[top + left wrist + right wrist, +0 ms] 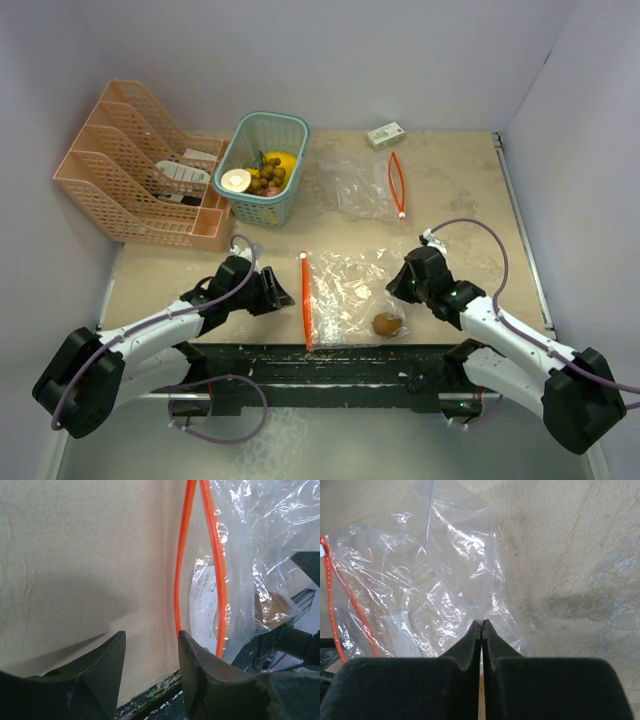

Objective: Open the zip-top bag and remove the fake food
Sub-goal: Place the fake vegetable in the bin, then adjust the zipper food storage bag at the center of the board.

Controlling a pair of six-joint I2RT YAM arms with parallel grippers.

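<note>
The zip-top bag (345, 285) lies flat on the table (450, 200) near its front edge, between the two arms, with its orange zip (305, 300) along the left side. One brown piece of fake food (388, 323) sits inside it, at the near right corner. The left gripper (150, 637) is just beside the zip, jaws apart and nothing between them. In the left wrist view the zip's two strips stand parted (the mouth gapes there), and one fingertip is right at the nearer strip, though contact cannot be told. The right gripper (481, 624) is closed tight, its tips at the bag's right edge. Whether any film is pinched between them cannot be told. Farther back, a teal basket (268, 208) holds a yellow fruit (282, 160), a grape cluster (268, 178) and a beige round piece (236, 180). A second clear bag (360, 185) lies flat to the basket's right.
</note>
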